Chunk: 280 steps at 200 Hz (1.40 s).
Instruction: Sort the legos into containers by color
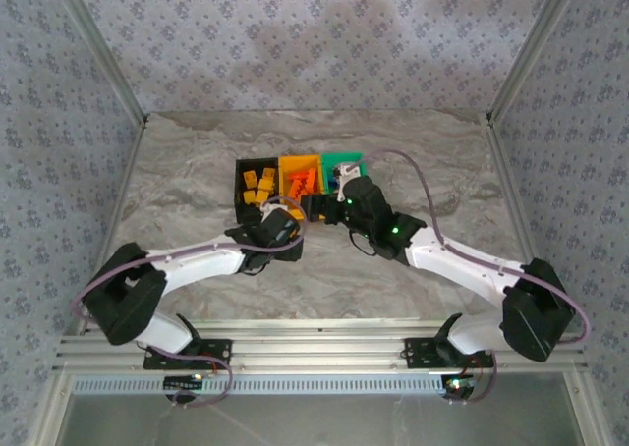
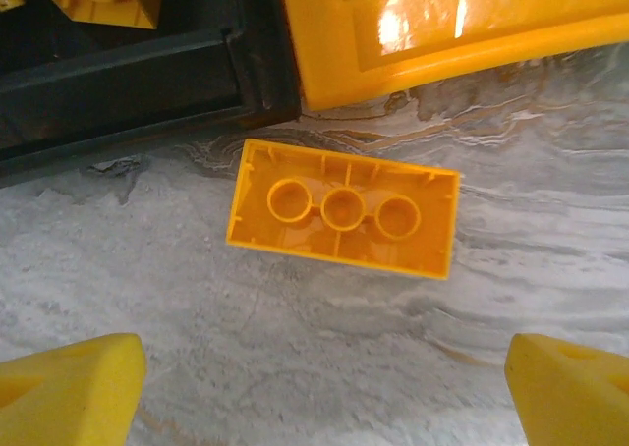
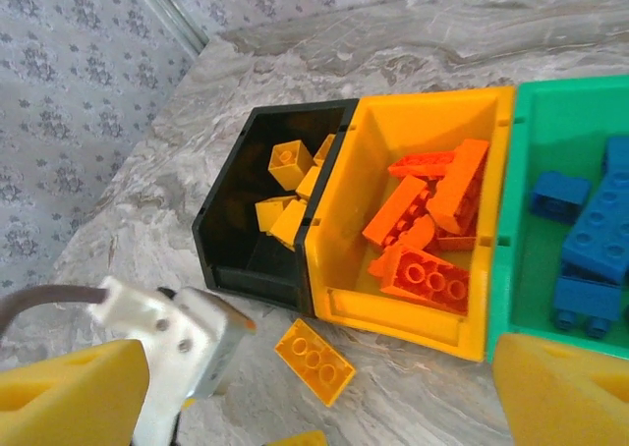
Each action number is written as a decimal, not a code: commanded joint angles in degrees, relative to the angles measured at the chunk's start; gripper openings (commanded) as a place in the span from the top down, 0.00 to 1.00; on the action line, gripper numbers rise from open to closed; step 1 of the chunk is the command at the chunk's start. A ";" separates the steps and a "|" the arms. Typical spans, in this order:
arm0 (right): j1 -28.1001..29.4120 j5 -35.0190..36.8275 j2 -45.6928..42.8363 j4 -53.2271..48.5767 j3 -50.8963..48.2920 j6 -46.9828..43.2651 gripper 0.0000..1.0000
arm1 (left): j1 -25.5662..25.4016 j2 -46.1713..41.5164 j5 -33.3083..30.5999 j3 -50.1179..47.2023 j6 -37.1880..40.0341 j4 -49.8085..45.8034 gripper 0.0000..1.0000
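Note:
The containers stand joined in a row: a black bin (image 3: 251,230) with yellow legos (image 3: 285,186), a yellow-orange bin (image 3: 413,308) with orange-red legos (image 3: 428,220), and a green bin (image 3: 536,299) with blue legos (image 3: 590,240). One yellow brick (image 2: 342,210) lies studs-down on the table just in front of the seam between the black bin (image 2: 118,83) and the yellow-orange bin (image 2: 442,33). My left gripper (image 2: 319,397) hovers over that brick, open, fingers wide apart with nothing between them. My right gripper (image 3: 314,407) is open and empty above the front edge of the yellow-orange bin.
The bins (image 1: 300,176) sit mid-table, with both grippers, left (image 1: 288,216) and right (image 1: 332,202), crowded at their front edge. The white part of the left gripper (image 3: 167,338) is close beside my right fingers. Patterned walls and metal rails enclose the marble table (image 1: 177,171).

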 commanded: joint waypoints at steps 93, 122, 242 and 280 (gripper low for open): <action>-1.38 3.02 -12.09 -1.30 -4.39 0.92 0.06 | 1.49 13.26 -7.21 6.71 4.36 5.77 0.23; -1.78 3.50 -12.48 -1.56 -5.28 1.51 0.06 | 1.38 12.74 -6.21 5.75 4.77 6.98 0.37; -4.91 4.49 -15.97 -3.55 -10.83 6.61 0.06 | 7.42 -13.98 -4.55 2.69 -1.43 -4.17 0.45; -5.32 4.78 -15.95 -5.27 -11.34 7.53 0.06 | 17.19 -4.51 3.78 12.16 -0.49 -3.09 0.45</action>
